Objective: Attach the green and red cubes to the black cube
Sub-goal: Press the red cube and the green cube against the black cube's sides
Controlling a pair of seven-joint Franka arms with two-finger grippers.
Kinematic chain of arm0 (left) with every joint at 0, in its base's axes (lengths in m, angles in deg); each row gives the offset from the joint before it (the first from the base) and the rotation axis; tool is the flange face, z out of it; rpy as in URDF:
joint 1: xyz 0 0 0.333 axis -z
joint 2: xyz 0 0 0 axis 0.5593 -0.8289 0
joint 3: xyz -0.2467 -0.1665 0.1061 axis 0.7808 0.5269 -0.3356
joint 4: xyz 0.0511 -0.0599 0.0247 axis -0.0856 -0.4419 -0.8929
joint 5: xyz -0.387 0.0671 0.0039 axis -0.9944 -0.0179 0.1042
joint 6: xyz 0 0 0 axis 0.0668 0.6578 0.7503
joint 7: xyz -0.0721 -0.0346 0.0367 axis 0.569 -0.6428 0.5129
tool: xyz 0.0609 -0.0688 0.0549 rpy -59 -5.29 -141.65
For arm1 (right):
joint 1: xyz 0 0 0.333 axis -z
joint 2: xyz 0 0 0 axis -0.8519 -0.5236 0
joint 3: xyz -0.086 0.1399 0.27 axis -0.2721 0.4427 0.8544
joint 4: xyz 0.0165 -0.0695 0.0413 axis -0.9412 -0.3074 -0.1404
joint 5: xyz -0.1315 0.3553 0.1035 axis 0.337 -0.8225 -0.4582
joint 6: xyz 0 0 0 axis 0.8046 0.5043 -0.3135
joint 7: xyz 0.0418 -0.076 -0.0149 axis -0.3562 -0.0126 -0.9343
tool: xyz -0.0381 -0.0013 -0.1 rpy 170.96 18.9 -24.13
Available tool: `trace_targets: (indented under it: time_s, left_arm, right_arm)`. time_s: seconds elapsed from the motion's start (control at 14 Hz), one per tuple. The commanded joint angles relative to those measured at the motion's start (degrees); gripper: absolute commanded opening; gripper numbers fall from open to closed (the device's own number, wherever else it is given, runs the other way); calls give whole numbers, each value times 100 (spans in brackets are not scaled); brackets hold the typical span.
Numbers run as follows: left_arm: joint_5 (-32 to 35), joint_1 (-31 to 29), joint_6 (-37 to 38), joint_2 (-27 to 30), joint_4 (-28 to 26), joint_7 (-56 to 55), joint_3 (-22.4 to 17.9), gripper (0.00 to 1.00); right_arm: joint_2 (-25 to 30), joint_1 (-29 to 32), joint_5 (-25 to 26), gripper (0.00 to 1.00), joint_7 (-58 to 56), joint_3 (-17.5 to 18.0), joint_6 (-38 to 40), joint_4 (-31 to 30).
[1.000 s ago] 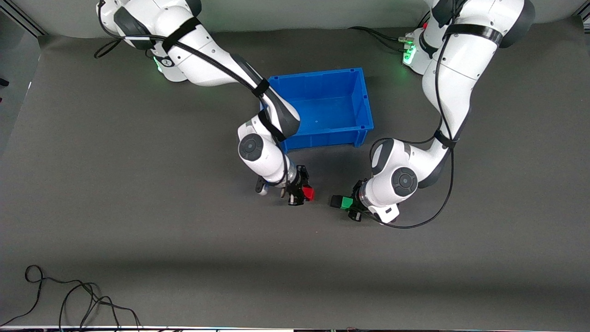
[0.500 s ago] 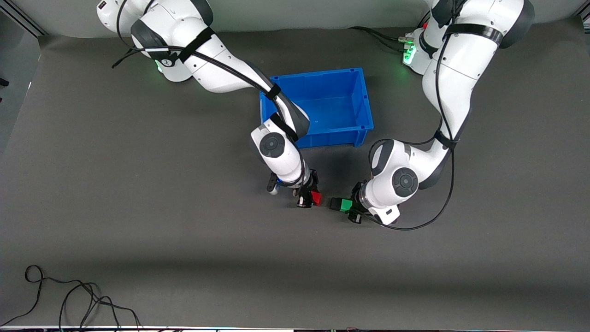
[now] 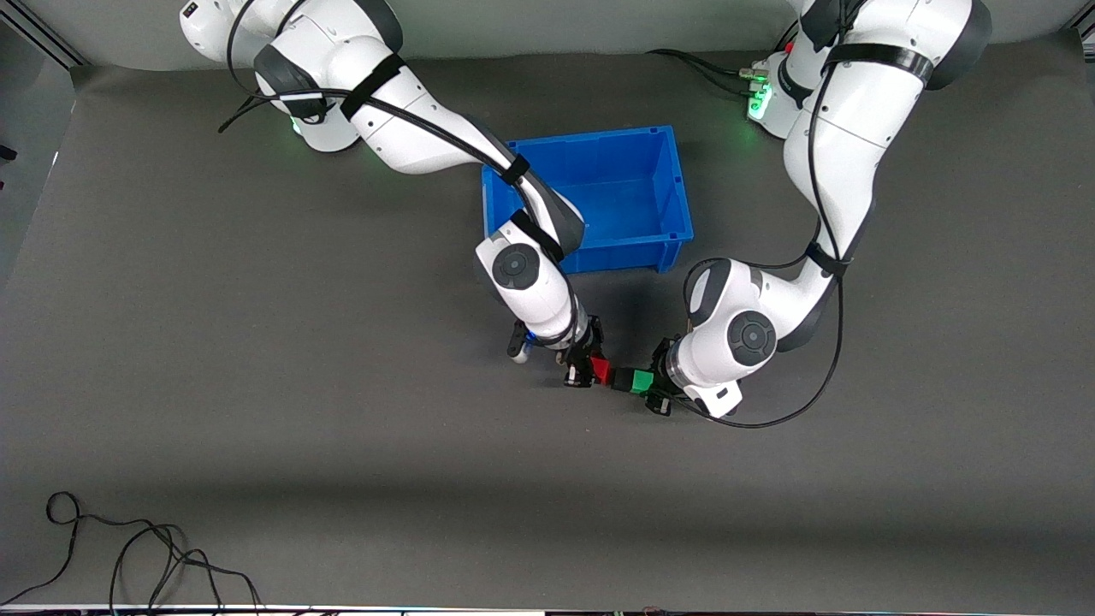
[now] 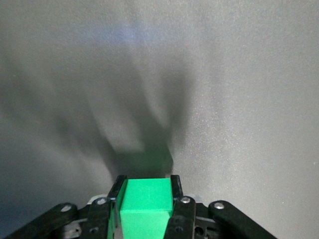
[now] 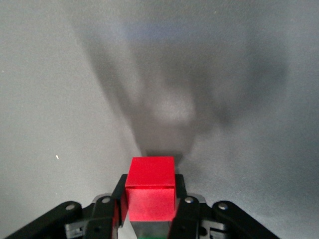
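The right gripper (image 3: 589, 370) is closed snugly on the red cube (image 3: 600, 370), its two fingers (image 5: 113, 209) pressed flat against the cube's opposite sides with no gap showing, and the cube sticks out past the fingertips. The left gripper (image 3: 652, 387) grips the green cube (image 3: 641, 382) the same way, its fingers (image 4: 175, 191) tight on both flanks, the cube's outer end reaching past their tips. Between the two coloured cubes sits the black cube (image 3: 619, 377), seen as a small dark block in the front view and as a dark face below the red cube in the right wrist view; it looks to touch red on one face and green on the other, though the joints themselves are too small to confirm. The row of three hangs over the middle of the grey table (image 3: 257, 385), nearer the front camera than the blue bin (image 3: 650, 188).
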Motion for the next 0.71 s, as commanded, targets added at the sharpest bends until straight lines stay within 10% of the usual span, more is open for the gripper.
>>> trace_targets:
  time_s: [0.0,0.57,0.64]
  left_arm:
    - [94,112,37,-40,118,-182,-97,0]
    - [94,112,28,-41,127,-182,-89,0]
    - [94,112,28,-41,127,-182,-89,0]
  right_arm:
    - [-308,-110,156,27,295,-111,0,468]
    - [-484,-190,156,34,286,-111,0,723]
    - [-484,-190,156,50,286,-120,0,723]
